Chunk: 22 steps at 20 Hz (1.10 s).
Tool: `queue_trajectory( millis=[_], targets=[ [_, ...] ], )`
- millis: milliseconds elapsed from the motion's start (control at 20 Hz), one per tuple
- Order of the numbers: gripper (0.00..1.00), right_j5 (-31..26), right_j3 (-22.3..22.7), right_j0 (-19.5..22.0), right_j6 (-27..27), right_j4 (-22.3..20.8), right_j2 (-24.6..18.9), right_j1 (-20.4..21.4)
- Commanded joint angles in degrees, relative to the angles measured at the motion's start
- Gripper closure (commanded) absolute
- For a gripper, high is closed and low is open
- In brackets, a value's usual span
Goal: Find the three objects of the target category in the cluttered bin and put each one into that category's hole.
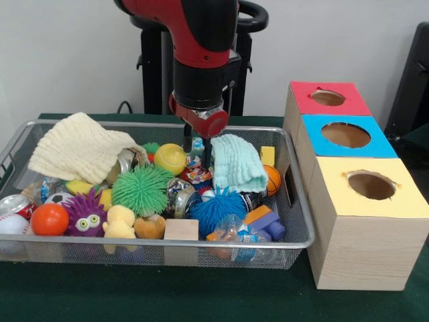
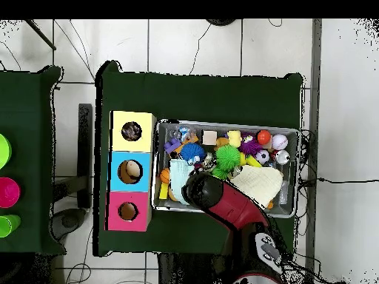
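My gripper (image 1: 208, 153) hangs low over the back middle of the wire bin (image 1: 299, 201). It sits between a yellow ball (image 1: 170, 158) and a light blue cloth (image 1: 238, 163), above crumpled wrappers. In the overhead view the red arm (image 2: 222, 201) covers it. The bin also holds a green spiky ball (image 1: 141, 190), a blue spiky ball (image 1: 216, 208), a purple spiky ball with eyes (image 1: 84, 215), an orange ball (image 1: 49, 219), a cream cloth (image 1: 80, 147), a wooden block (image 1: 181, 230) and a soda can (image 1: 15, 204). Beside the bin stand three boxes with a red hole (image 1: 328, 98), a blue hole (image 1: 346, 135) and a yellow hole (image 1: 371, 185).
The boxes touch the bin's side, yellow box (image 2: 132, 131) to red box (image 2: 128, 211) in a row. A small basketball (image 1: 271, 180) and a yellow block (image 1: 267, 155) lie near that wall. A second table with green and pink cups (image 2: 6, 192) stands apart.
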<state>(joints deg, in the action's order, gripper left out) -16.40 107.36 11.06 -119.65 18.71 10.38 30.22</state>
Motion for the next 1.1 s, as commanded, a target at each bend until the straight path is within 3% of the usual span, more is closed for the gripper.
queue_trajectory(
  millis=[50,250,750,1000,1050,1100],
  targets=[
    [0.00,-0.3,-4.5,-0.2,-9.5,2.4,-4.1,-2.3],
    [0.00,1.5,-4.2,0.7,-9.3,2.3,-5.2,-3.6],
    [0.00,15.0,-4.5,6.8,-8.0,-0.9,-11.7,-13.4],
    [0.00,18.7,-6.4,7.0,-5.8,-3.2,-11.0,-16.8],
    [1.00,19.3,-6.7,6.1,-5.9,-3.4,-10.0,-17.1],
    [1.00,18.3,-7.1,5.2,-5.7,-3.1,-9.0,-17.2]
  ],
)
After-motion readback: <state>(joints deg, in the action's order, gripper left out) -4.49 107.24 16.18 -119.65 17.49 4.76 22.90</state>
